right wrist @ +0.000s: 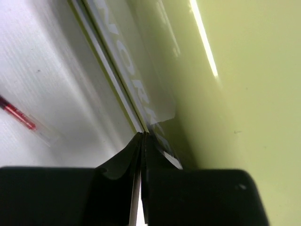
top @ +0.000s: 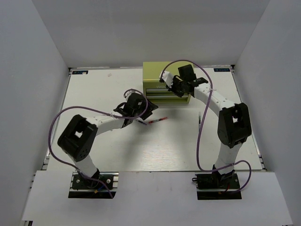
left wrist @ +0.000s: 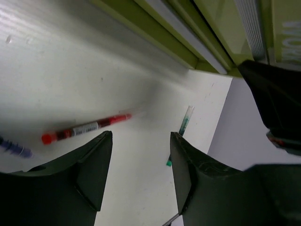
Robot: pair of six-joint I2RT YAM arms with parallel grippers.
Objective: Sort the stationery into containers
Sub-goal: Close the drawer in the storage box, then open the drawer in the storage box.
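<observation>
The olive-green cabinet (top: pixel 162 75) stands at the back of the table. My right gripper (top: pixel 175 91) is at its front. In the right wrist view its jaws (right wrist: pixel 142 135) are shut, with a thin pale strip of the drawer's handle lip (right wrist: pixel 117 89) between them. My left gripper (top: pixel 146 111) is open and empty, low over the table. The red-and-white pen (top: pixel 158 120) lies just ahead of it and shows in the left wrist view (left wrist: pixel 84 128). A pale green marker (left wrist: pixel 183 125) lies beyond the left gripper (left wrist: pixel 141 136). A dark thin pen (top: pixel 200 119) lies right of centre.
A dark blue pen (left wrist: pixel 15 149) lies at the left edge of the left wrist view. White walls enclose the table on three sides. The right arm's purple cable (top: pixel 203 136) hangs over the table's right part. The red pen's tip shows in the right wrist view (right wrist: pixel 16 113).
</observation>
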